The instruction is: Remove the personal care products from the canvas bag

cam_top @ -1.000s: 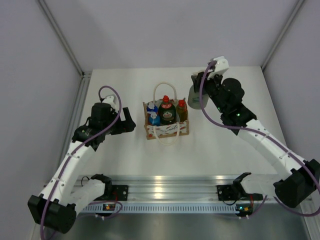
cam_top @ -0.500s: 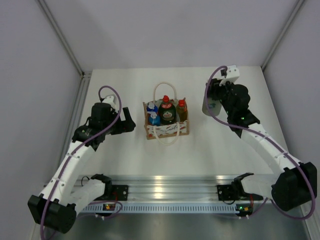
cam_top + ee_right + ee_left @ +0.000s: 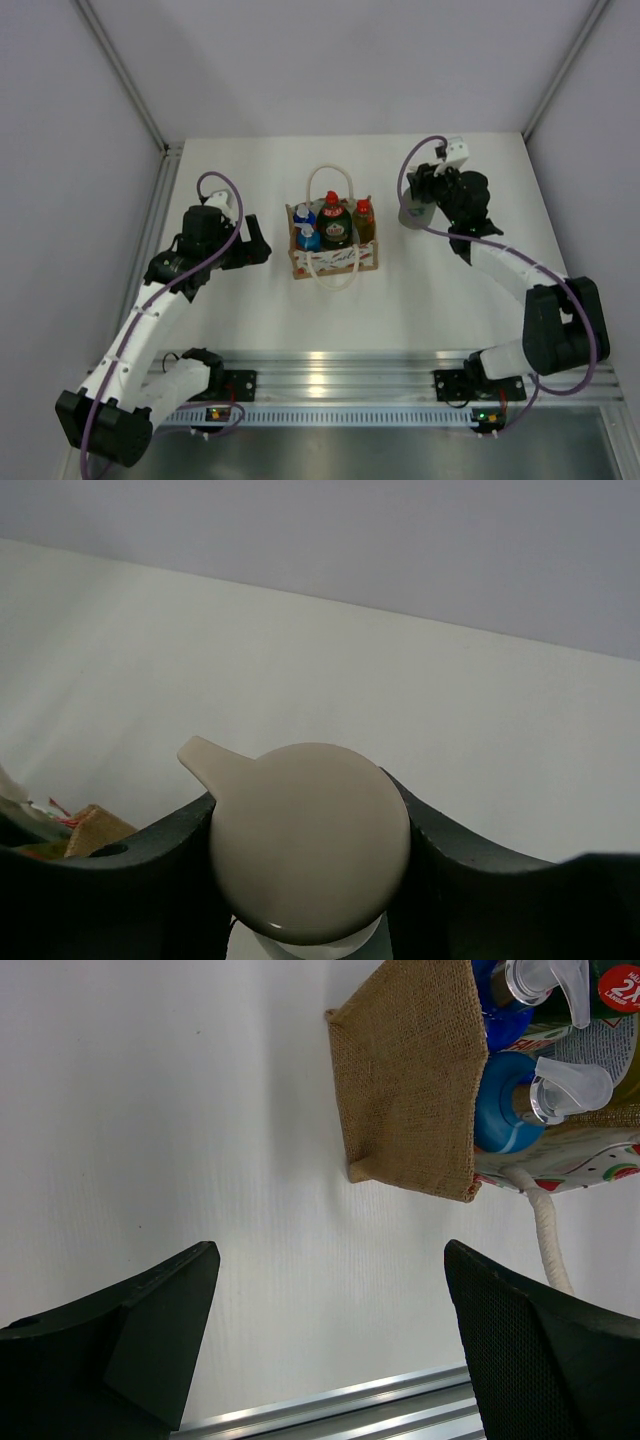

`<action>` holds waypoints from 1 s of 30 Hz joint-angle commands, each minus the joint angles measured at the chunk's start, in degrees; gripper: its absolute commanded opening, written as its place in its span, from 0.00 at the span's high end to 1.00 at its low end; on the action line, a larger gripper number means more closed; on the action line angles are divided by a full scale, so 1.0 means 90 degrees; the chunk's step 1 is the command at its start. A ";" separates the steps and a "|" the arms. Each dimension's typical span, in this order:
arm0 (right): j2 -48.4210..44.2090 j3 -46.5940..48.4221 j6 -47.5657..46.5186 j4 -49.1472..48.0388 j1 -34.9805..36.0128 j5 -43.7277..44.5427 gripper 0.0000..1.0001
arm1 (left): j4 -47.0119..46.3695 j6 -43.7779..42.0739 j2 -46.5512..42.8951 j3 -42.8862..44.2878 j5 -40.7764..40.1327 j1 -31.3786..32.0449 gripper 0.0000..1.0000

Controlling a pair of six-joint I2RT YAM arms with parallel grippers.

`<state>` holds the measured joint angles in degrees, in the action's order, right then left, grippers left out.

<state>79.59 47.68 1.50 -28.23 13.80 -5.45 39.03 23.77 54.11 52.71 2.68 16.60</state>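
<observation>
The tan canvas bag [image 3: 332,258] stands mid-table with one rope handle up and the other hanging down its front. In it are two blue bottles [image 3: 306,226] with clear tops on its left side, the round green red-capped bottle [image 3: 333,222] and the slim yellow red-capped bottle [image 3: 363,221]. My right gripper [image 3: 428,192] is shut on the grey-green pump bottle [image 3: 412,213], right of the bag and clear of it. Its cream pump head [image 3: 310,850] sits between the fingers [image 3: 150,870]. My left gripper [image 3: 256,248] is open and empty left of the bag. The left wrist view shows the bag's burlap side [image 3: 410,1070] and a blue bottle [image 3: 503,1112].
An aluminium rail [image 3: 330,375] runs along the near edge. Grey walls close the table at the back and sides. A loose rope handle [image 3: 546,1230] hangs down the bag's front.
My right arm has carried the pump bottle to the right, away from the bag, and its wrist has turned. The left arm and the bag have not moved.
</observation>
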 commanded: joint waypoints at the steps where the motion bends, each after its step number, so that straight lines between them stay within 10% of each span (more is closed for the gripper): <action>1: 0.0140 0.0503 -0.0059 -0.2204 -0.0264 -0.0643 1.00 | -0.0127 -0.0102 -0.0123 -0.0056 0.0015 0.0021 0.02; 14: 0.1722 0.0942 -0.0331 -0.3026 -0.0567 -0.1552 1.00 | -0.0127 -0.0092 -0.0104 -0.0075 0.0044 0.0021 0.02; 22: 0.1811 0.0786 -0.0323 -0.2958 -0.0586 -0.1582 0.41 | -0.0127 -0.0092 -0.0035 -0.0075 0.0054 0.0021 0.02; 24: 0.1733 0.0902 -0.0284 -0.2637 -0.0577 -0.1572 0.02 | -0.0127 -0.0092 -0.0035 -0.0075 0.0064 0.0021 0.02; 30: 0.0896 0.0865 0.0017 -0.2021 -0.0577 -0.1164 0.00 | -0.0127 -0.0083 -0.0016 -0.0036 0.0035 0.0021 0.02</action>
<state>94.80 53.80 -0.64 -44.80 9.74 -17.61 39.03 23.77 54.13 52.69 2.72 16.60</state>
